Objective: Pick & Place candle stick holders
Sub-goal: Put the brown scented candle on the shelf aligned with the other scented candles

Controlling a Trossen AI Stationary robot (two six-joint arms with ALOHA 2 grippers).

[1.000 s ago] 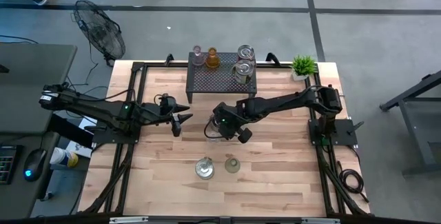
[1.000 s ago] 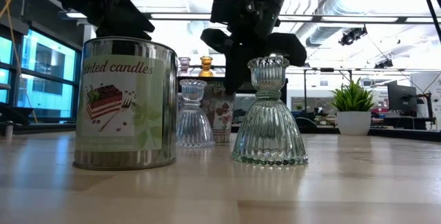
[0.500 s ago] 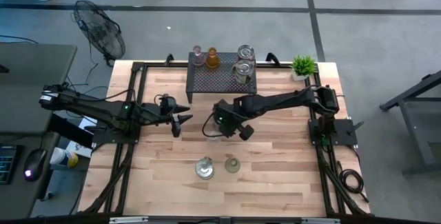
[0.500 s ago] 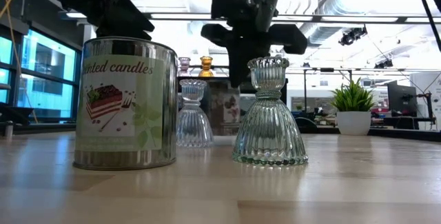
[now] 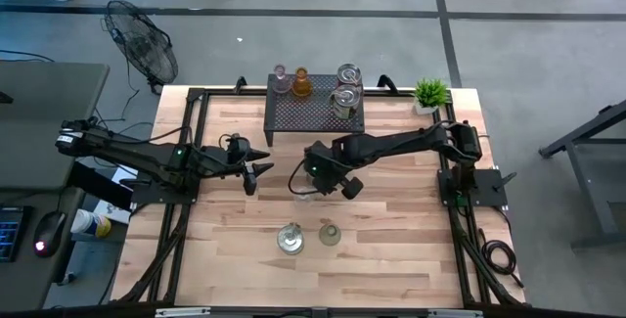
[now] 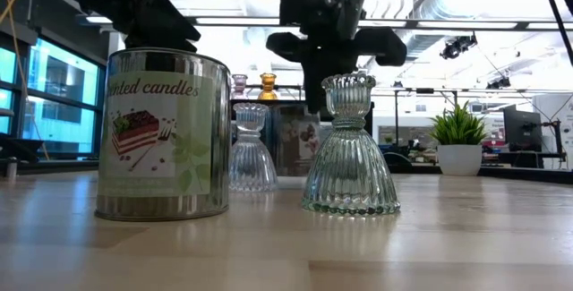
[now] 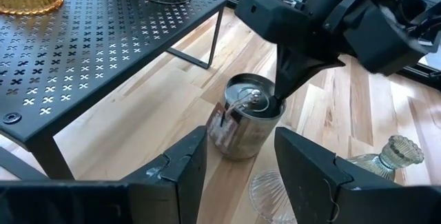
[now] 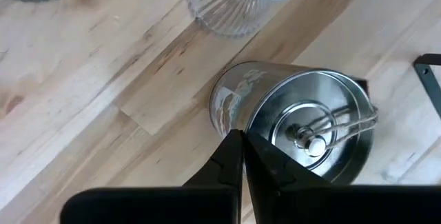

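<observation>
Two arms reach toward the middle of the table. The left arm lies stretched low from the left side, and the left gripper (image 5: 256,171) hovers above the wood with its fingers spread and nothing between them. The right arm extends from the right side and bends down in front of the black mesh shelf (image 5: 315,113). The right gripper (image 7: 279,101) points down into the small tin (image 7: 244,117), with its fingers pressed together on the thin rim, so it grips this tin.

A clear ribbed holder (image 7: 265,191) stands just beside the tin. A larger candle tin (image 5: 290,239) and a pale green holder (image 5: 330,233) stand near the front, close together. On the shelf are a pinkish holder (image 5: 280,73), an amber holder (image 5: 301,85) and two silvery candle tins.

Compared with one second ago, the small tin sits higher and more to the right in the low view, and the right wrist has moved a little. The left arm has not moved.
</observation>
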